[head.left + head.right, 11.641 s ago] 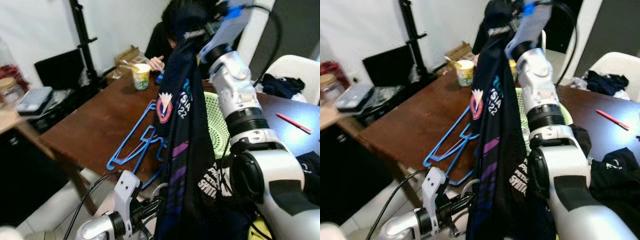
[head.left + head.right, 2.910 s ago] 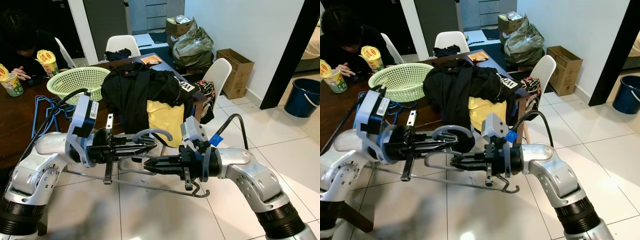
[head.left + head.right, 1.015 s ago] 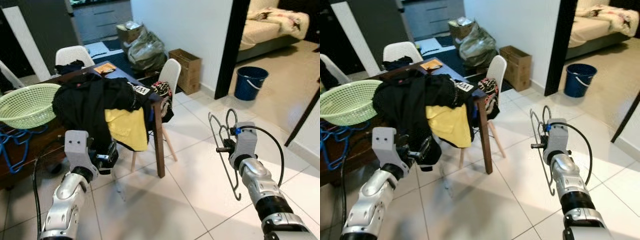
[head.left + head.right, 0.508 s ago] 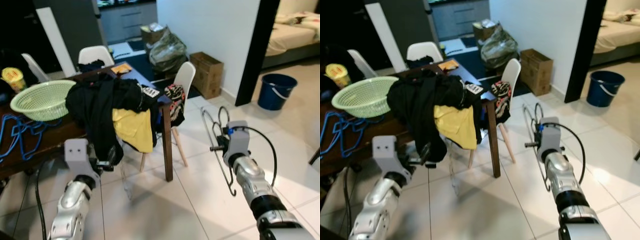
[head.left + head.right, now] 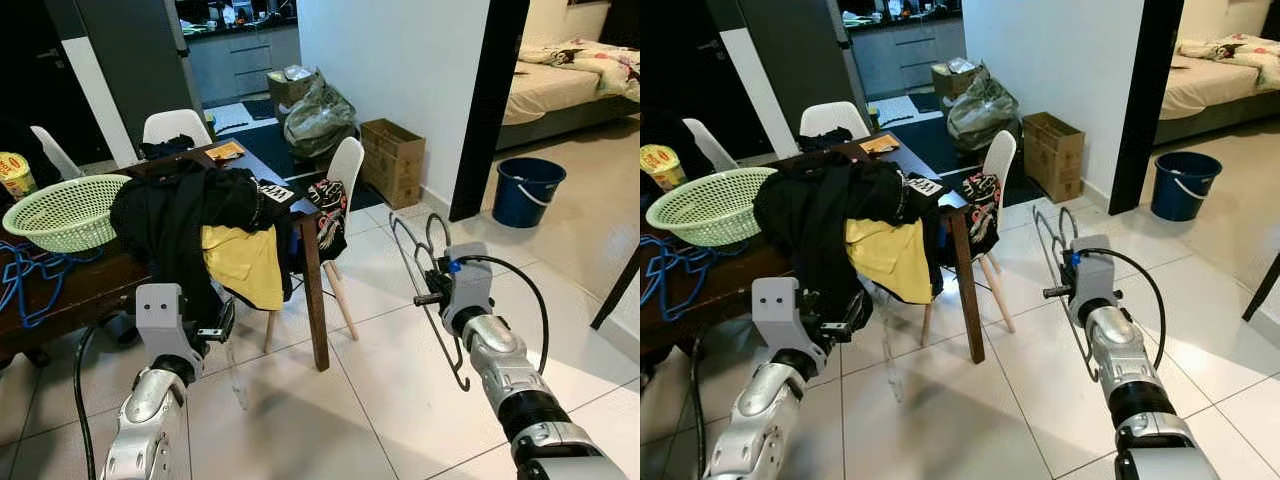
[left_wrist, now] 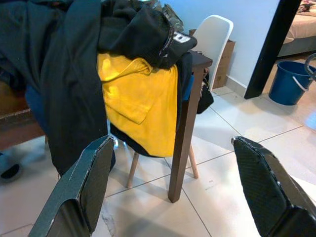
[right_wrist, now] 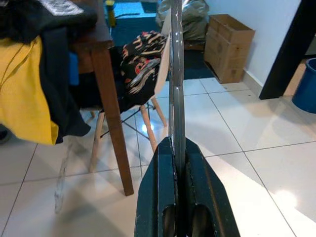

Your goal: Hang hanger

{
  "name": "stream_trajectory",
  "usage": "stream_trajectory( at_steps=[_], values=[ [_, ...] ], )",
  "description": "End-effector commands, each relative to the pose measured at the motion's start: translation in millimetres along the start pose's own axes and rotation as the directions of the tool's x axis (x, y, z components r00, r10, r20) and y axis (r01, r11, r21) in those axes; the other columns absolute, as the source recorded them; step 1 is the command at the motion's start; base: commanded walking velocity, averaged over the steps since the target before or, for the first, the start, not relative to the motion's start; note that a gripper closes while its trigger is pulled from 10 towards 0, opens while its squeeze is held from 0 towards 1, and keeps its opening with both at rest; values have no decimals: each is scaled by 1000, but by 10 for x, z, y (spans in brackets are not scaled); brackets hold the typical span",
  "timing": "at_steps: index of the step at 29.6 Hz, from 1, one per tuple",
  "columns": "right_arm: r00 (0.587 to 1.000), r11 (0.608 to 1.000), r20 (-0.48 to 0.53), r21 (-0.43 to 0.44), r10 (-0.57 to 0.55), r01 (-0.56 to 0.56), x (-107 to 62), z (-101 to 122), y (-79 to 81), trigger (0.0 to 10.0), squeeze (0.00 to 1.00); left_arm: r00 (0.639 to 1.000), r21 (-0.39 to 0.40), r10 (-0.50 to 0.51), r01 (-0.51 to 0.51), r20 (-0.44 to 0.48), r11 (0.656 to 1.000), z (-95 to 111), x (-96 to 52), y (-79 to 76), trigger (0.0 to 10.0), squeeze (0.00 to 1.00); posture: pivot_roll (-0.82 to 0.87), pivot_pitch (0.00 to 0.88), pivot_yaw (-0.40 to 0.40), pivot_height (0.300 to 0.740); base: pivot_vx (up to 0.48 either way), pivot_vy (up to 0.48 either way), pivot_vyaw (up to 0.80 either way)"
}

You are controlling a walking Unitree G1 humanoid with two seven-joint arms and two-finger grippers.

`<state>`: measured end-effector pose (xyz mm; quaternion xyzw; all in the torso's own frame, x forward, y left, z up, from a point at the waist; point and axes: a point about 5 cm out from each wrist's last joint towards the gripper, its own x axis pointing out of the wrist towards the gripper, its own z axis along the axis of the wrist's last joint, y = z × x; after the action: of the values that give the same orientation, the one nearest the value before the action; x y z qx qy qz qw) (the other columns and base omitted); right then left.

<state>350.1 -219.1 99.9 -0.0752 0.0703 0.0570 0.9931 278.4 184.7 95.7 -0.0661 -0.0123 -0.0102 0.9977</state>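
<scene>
My right gripper (image 5: 428, 298) is raised over the tiled floor on the right, shut on a grey wire hanger (image 7: 176, 74). The hanger stands roughly upright, its hook (image 5: 462, 381) at the upper end. In the right wrist view the two black fingers (image 7: 159, 187) pinch the wire between them. My left gripper (image 5: 217, 331) is held low on the left, near the table's front edge. Its fingers (image 6: 92, 180) are spread wide apart with nothing between them.
A brown table (image 5: 70, 290) carries a pile of black clothing (image 5: 170, 205) with a yellow garment (image 5: 240, 262), a green basket (image 5: 60, 208) and blue hangers (image 5: 25, 275). White chairs (image 5: 345, 168) stand by it. A cardboard box (image 5: 392, 160), a blue bucket (image 5: 527, 188) and a dark door frame (image 5: 478, 100) lie to the right.
The whole picture has shifted, so the camera has moved. The right gripper still holds the hanger the same way, and the left gripper stays open and low.
</scene>
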Motion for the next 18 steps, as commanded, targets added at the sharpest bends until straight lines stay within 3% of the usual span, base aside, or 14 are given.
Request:
stream_trajectory(
  at_steps=[1, 3, 11, 18],
  values=[
    [1000, 1000, 3, -4, 17, -17, 17, 1, 48, 10000, 0, 1000, 2, -1, 1, 2, 1000, -5, -6, -1, 10000, 0, 15, 0, 64, 740, 0, -480, 0],
    [1000, 1000, 2, -4, 18, -18, 16, -3, 46, 10000, 0, 1000, -4, 13, -13, 4, 1000, -6, 1, 6, 10000, 0, 15, 0, 65, 740, 0, -480, 0],
    [999, 998, 16, -42, 52, -51, 14, 10, 69, 10000, 0, 999, 21, 49, -49, 16, 999, 17, 38, 45, 10000, 0, 12, 0, 62, 740, 0, 0, 0],
    [995, 992, 32, -80, 96, -94, 0, 11, 113, 10000, 0, 999, 29, 37, -38, 12, 999, 21, 54, 26, 10000, 0, 9, 0, 62, 740, 0, 0, 800]
  ],
)
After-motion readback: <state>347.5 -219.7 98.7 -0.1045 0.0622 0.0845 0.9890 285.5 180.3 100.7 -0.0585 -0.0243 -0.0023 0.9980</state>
